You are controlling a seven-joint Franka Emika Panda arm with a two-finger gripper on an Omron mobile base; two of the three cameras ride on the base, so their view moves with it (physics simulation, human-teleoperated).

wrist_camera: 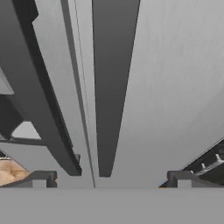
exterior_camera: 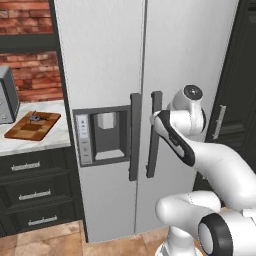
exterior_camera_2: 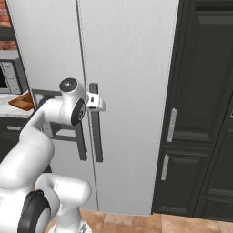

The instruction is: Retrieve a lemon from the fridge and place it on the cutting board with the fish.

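The fridge (exterior_camera: 110, 60) (exterior_camera_2: 127, 68) stands shut, both doors closed, so the lemon is hidden. My gripper (exterior_camera: 156, 118) (exterior_camera_2: 98, 103) is up against the right door's dark vertical handle (exterior_camera: 154, 140) (exterior_camera_2: 95, 136). In the hand view that handle (wrist_camera: 111, 87) runs between my open fingertips (wrist_camera: 41, 178), neither one closed on it. The left door's handle (wrist_camera: 48, 109) lies just beside it. The checkered cutting board (exterior_camera: 32, 125) (exterior_camera_2: 20, 102) rests on the counter to the left, with the small grey-blue fish (exterior_camera: 36, 118) on its far end.
A grey appliance (exterior_camera: 6, 95) (exterior_camera_2: 9, 77) sits on the white counter (exterior_camera: 52, 137) behind the board, above dark drawers (exterior_camera: 35, 185). Tall dark cabinets (exterior_camera_2: 205, 113) (exterior_camera: 235, 100) flank the fridge on the right. The dispenser panel (exterior_camera: 102, 135) is in the left door.
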